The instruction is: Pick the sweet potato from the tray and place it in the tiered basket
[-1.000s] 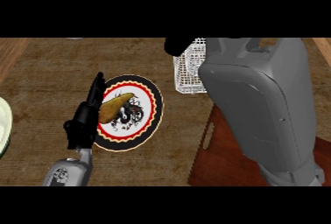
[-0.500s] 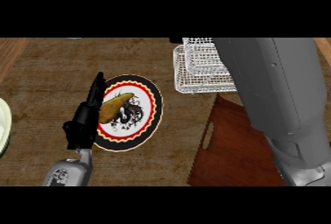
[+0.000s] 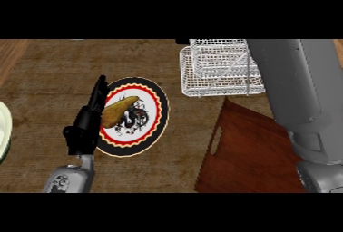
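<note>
The left robot hand (image 3: pixel 85 124) is held with straight fingers against the left edge of the plate (image 3: pixel 155 118), touching the sweet potato (image 3: pixel 116 111). Nothing is gripped. The right robot hand is not visible; only its forearm (image 3: pixel 295 90) is seen. Grasping, lifting and transfer to the tiered basket (image 3: pixel 218 68) remain. A wooden board (image 3: pixel 248 154) lies on the surface (image 3: pixel 47 72).

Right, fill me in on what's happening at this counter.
The sweet potato lies on a round patterned plate on the wooden counter. The left robot hand stands edge-on at the plate's left rim, fingers straight, right beside the sweet potato, not curled round it. The white wire tiered basket stands up and to the right. The right forearm runs up the view's right side; its hand is out of view.
</note>
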Available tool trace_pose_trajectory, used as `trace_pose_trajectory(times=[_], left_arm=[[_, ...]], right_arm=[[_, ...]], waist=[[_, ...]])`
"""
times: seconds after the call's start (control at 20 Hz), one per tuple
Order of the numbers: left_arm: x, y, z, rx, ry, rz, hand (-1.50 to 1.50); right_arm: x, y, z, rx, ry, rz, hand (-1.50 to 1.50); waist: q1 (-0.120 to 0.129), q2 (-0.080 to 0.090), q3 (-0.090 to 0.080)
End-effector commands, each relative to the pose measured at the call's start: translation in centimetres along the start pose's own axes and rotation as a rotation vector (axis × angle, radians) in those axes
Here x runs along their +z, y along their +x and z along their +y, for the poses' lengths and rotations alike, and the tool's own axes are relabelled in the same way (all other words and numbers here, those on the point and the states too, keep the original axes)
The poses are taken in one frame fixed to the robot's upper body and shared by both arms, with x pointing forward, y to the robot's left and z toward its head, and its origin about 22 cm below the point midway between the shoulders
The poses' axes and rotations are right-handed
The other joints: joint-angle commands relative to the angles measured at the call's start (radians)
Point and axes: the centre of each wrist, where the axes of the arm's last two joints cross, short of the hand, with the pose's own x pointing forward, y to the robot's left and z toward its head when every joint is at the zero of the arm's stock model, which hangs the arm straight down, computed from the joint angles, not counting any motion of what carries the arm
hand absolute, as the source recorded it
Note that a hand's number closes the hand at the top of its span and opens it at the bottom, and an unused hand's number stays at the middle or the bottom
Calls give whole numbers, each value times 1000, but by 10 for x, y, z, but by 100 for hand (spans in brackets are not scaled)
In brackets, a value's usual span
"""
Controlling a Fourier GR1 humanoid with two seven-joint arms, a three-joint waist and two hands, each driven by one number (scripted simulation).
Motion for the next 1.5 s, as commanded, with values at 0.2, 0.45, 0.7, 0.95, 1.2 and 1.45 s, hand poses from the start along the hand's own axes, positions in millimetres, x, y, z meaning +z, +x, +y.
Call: trace_pose_trajectory(times=[0.2, 0.45, 0.7, 0.95, 1.2, 1.45], left_arm=[[10, 2, 12, -18, 16, -2, 0], [-2, 5, -6, -4, 19, 8, 0], [-5, 0, 5, -9, 25, 12, 0], [7, -2, 7, -9, 48, 24, 0], [9, -12, 22, -6, 77, 29, 0], [14, -12, 18, -26, 72, 38, 0]], right_arm=[[-8, -23, 19, -275, 77, 14, -150], [-15, -29, -9, -519, -65, 57, -150], [-19, -68, -32, -582, -185, 210, -150], [-9, -146, -45, -740, -200, 323, -150], [31, -229, -50, -799, -218, 293, -150], [83, -302, -55, -799, -211, 251, -150]], waist=[[-10, -6, 0], [-12, -3, 0], [-24, -6, 0], [-45, -15, 1], [-71, -20, 1], [-69, -18, 2]])
